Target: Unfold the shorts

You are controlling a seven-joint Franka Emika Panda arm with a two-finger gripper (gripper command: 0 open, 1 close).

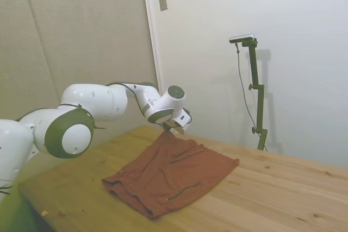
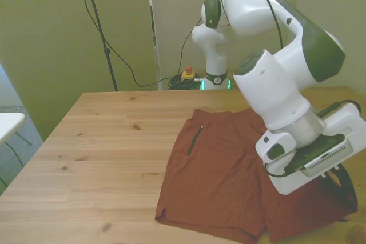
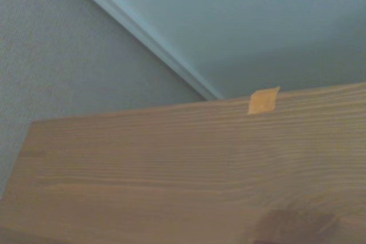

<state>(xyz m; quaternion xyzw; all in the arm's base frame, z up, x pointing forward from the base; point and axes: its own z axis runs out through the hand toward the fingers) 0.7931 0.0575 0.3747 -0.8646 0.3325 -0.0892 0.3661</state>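
The rust-brown shorts [image 2: 220, 178] lie spread nearly flat on the wooden table [image 2: 103, 141], with a dark pocket slit [image 2: 194, 140] showing. In the side view the shorts [image 1: 174, 172] rise to a small peak at their far edge. My gripper [image 1: 168, 130] is shut on that peak, pinching the cloth just above the table. In the front view the gripper [image 2: 345, 187] sits at the shorts' right side, its dark fingers showing below the white hand. The wrist view shows the table's edge and the wall beyond it.
A small orange tape piece [image 3: 263, 100] sticks near the table's edge. Cables and a red button box [image 2: 187, 74] lie beside my base behind the table.
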